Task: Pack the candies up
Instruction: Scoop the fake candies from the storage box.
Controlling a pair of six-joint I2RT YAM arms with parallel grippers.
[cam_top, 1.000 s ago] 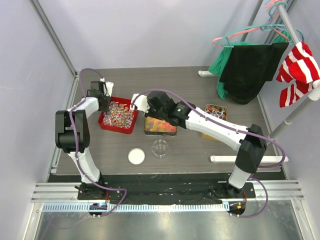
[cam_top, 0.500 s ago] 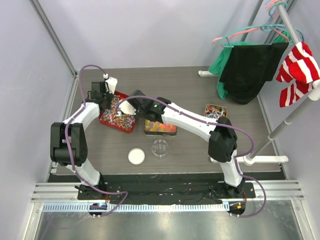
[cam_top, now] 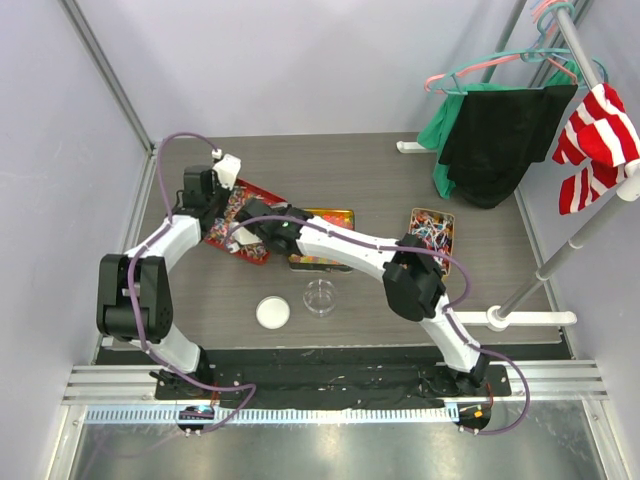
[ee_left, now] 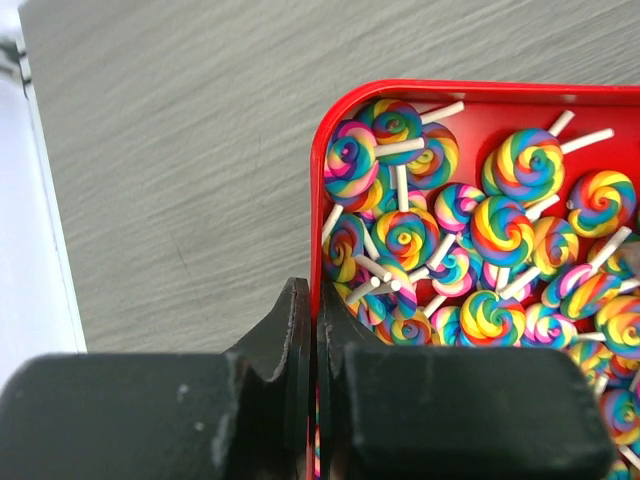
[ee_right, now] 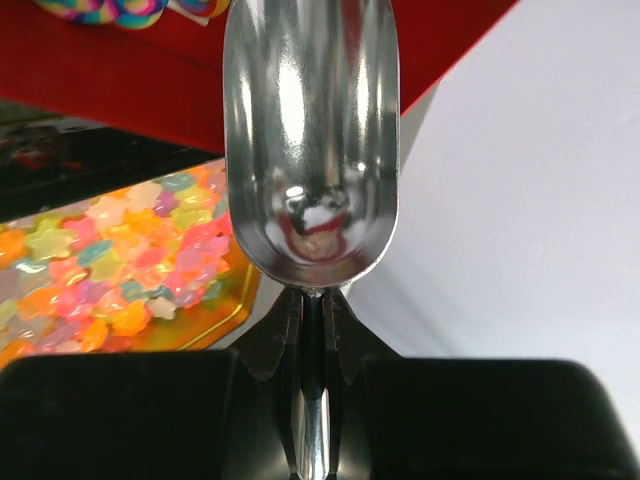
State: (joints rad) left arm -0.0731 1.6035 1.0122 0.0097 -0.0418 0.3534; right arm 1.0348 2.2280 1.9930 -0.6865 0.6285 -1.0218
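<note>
We find the candies [ee_left: 480, 260], small swirl lollipops, heaped in the tray [ee_left: 322, 180]: light, hard, loose, sticks likely to tangle. We judge scooping beats pinching. Our left fingers [ee_left: 292, 340] clamp the tray rim; right fingers [ee_right: 275, 340] clamp the empty scoop [ee_right: 310, 150] by its handle.

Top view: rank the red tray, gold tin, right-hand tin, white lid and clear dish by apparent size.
1. red tray, though the arms cover part of it.
2. gold tin and right-hand tin: both partly hidden, too close to rank.
3. white lid and clear dish: look alike.
</note>
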